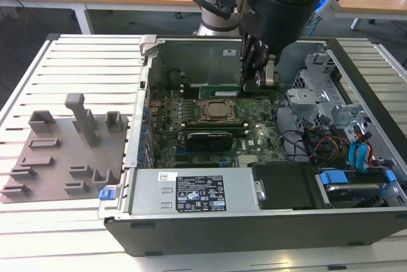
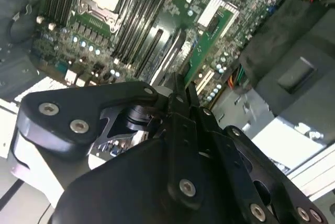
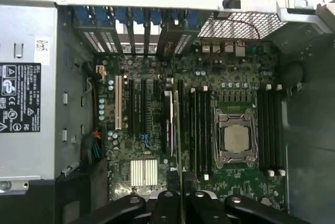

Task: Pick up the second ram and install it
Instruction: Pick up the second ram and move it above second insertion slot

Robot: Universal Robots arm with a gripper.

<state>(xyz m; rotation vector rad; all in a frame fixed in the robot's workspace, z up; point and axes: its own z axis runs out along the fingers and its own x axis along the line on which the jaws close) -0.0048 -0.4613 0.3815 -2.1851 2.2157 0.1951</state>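
Observation:
My gripper (image 1: 254, 81) hangs inside the open computer case (image 1: 146, 94), shut on the second ram (image 1: 219, 86). The ram is a slim green stick reaching from the fingers toward the exterior view's left. In the first wrist view the ram (image 3: 177, 130) shows edge-on, running out from the gripper (image 3: 180, 203) above the motherboard, over the line between a black card and the dark memory slots (image 3: 199, 130) beside the CPU socket (image 3: 234, 139). In the second wrist view the green ram (image 2: 209, 46) extends beyond the gripper (image 2: 183, 85). I cannot tell whether it touches a slot.
The CPU socket (image 1: 218, 110) sits mid-board, with a black card (image 1: 206, 138) in front of it. A power supply (image 1: 191, 192) fills the case front and a drive cage with cables (image 1: 318, 94) the exterior view's right. A grey fixture tray (image 1: 63, 151) lies outside on the exterior view's left.

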